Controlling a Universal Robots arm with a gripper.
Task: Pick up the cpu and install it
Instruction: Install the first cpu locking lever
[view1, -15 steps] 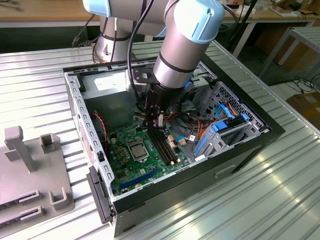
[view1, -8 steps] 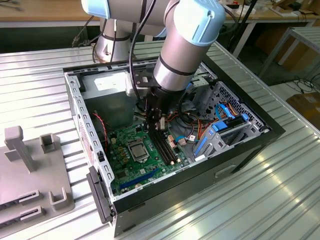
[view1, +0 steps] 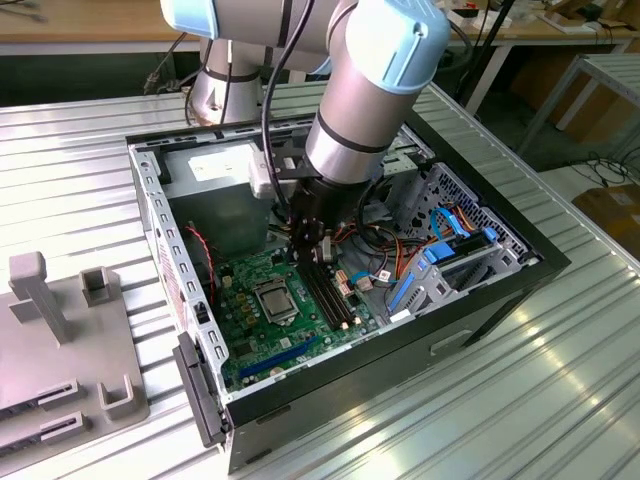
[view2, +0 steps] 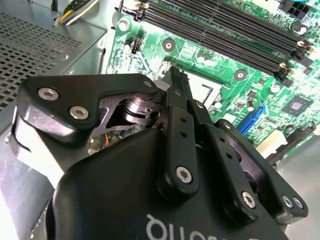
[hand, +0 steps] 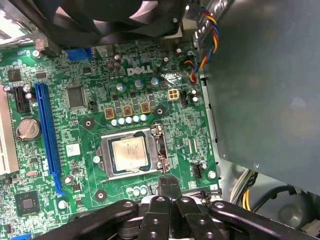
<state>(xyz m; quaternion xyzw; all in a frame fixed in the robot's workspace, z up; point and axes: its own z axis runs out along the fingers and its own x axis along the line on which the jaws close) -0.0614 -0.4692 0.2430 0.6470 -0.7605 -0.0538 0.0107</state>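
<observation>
The cpu (hand: 129, 152) is a small square plate with a silver-grey face. It lies flat in the socket of the green board (hand: 185, 120), with the socket's metal frame around it. In the exterior view the cpu (view1: 275, 298) sits near the middle of the board (view1: 250, 335) inside the open computer case. My gripper (hand: 169, 184) is shut with nothing between its fingers and hovers just off one edge of the socket, apart from the cpu. The exterior view shows the gripper (view1: 305, 262) above the board beside the socket. The second wrist view shows the black fingers (view2: 179, 85) pressed together over the board.
A grey metal box (hand: 265, 90) flanks the board close to the socket. A black fan (hand: 110, 17) is on the far side. Black memory slots (view2: 225, 30), a blue slot (hand: 47, 135) and loose cables (view1: 390, 255) surround the area. A grey fixture (view1: 60, 340) stands outside the case.
</observation>
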